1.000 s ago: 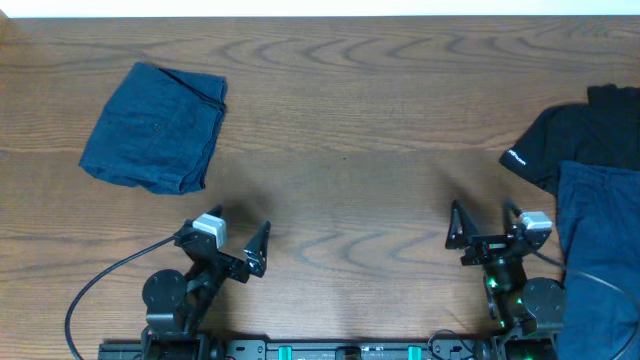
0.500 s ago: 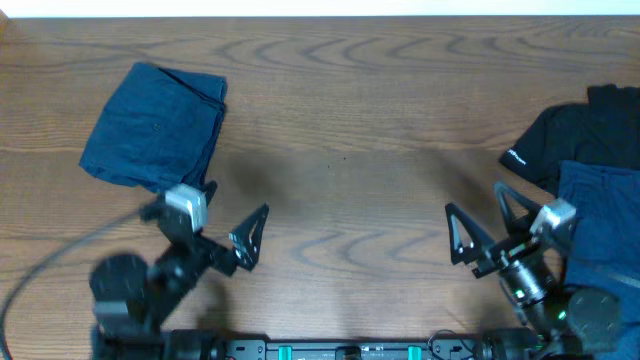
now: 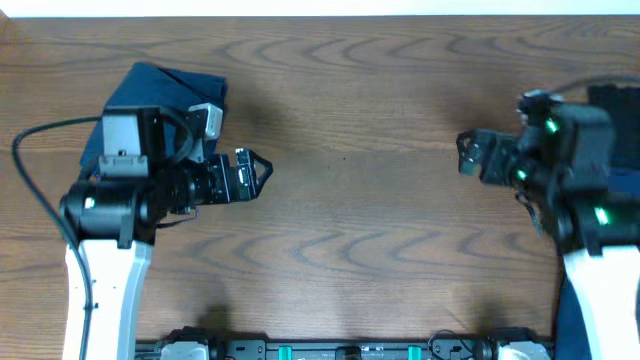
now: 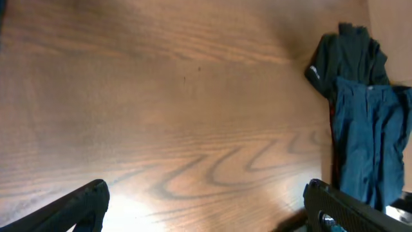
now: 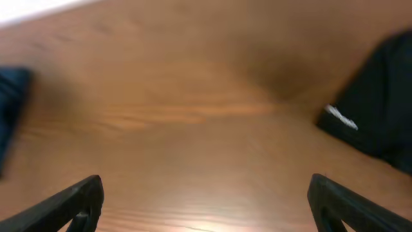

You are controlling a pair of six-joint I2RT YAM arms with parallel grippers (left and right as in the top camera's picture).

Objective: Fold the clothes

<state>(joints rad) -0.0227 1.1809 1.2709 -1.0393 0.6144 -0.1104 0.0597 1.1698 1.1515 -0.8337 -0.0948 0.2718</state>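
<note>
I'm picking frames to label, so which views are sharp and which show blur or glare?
Overhead: sharp, evenly lit table, soft shadows. Left wrist: blue shorts readable, pale glare low on the wood. Right wrist: blurred throughout, black shirt smeared.

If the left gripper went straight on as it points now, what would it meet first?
Probably bare table: the left gripper, open, faces wood straight ahead in its wrist view. The blue shorts lie off to one side; depth is unclear.
</note>
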